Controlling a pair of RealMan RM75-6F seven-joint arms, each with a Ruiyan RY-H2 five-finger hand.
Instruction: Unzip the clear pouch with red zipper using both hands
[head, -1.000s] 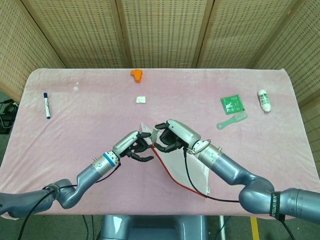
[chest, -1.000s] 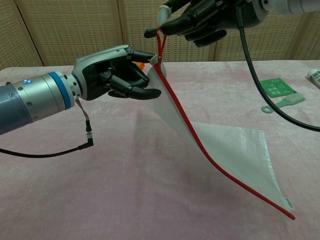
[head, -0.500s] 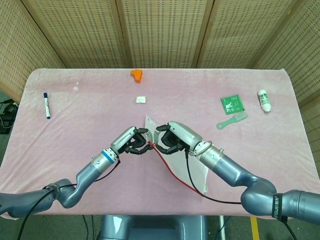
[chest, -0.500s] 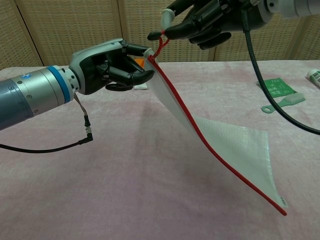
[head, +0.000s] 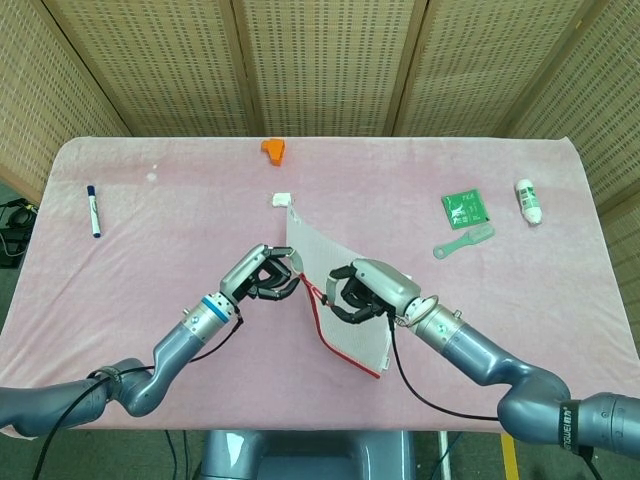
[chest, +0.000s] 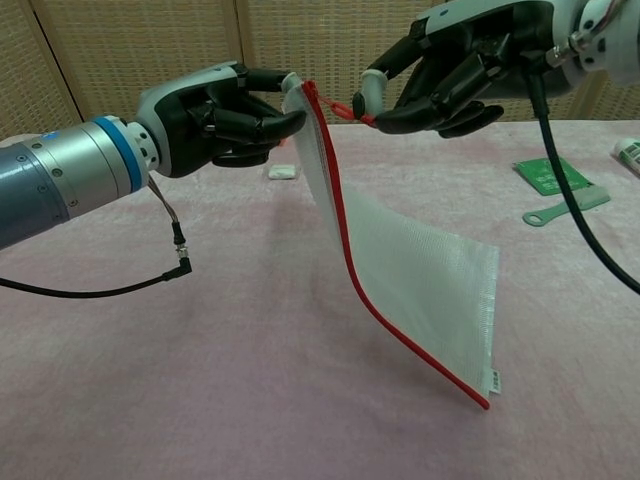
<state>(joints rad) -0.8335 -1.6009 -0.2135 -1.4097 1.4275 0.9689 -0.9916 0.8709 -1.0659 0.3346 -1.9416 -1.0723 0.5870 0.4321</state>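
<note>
Left hand (chest: 215, 110): clenched on the top corner of the clear pouch (chest: 420, 275), fingertips pinching the mesh just beside the upper end of the red zipper (chest: 345, 250). Serves as the anchor.

Right hand (chest: 455, 65): pinching the red pull cord (chest: 345, 108) between thumb and a finger, other fingers curled under. Stands to the right of the left hand, near it, at about the same height. Cord runs short and taut from the pinch back toward the zipper's top end, where the slider appears to sit; slider itself too small to confirm.

Pouch: hanging off the table (chest: 200, 380), suspended from the left hand's pinch, free lower corner down and to the right in the chest view, apparently clear of the pink cloth. Zipper edge forms the long axis, descending from the left hand's pinch to the low far corner.

Judgement: zipper appears shut along almost its whole visible length; unzipping barely begun. Coming move depends on one relation: pull direction against zipper line. Cord at present leads sideways, nearly across the track. Pull needs to follow the red edge downward and away from the left hand, with that hand holding firm. Risk: a crosswise tug swinging the pouch instead of moving the slider.
</note>
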